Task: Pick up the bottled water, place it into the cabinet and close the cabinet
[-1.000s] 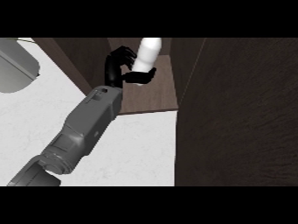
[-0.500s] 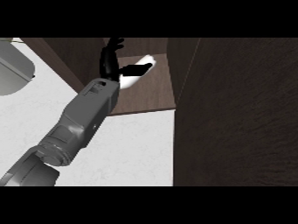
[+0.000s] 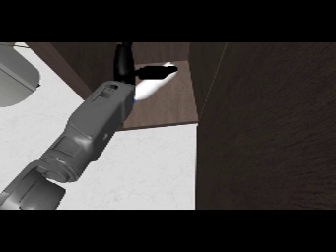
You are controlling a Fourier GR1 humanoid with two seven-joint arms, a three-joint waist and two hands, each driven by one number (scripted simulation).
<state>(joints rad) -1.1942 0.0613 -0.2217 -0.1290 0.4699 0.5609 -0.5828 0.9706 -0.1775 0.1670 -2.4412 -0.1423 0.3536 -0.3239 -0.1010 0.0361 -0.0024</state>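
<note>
Bottled water [image 3: 150,86] now tipped over, lying slanted on the cabinet shelf [image 3: 167,110] instead of upright as a second ago. Left hand [image 3: 127,66] raised beside it, thumb across the neck, grip apparently loosening. Placement nearly done; cabinet door [image 3: 272,128] still open. Right hand unseen.

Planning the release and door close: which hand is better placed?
Left, probably: the left hand is on the bottled water inside the cabinet, beside its open door; the right is out of view.
</note>
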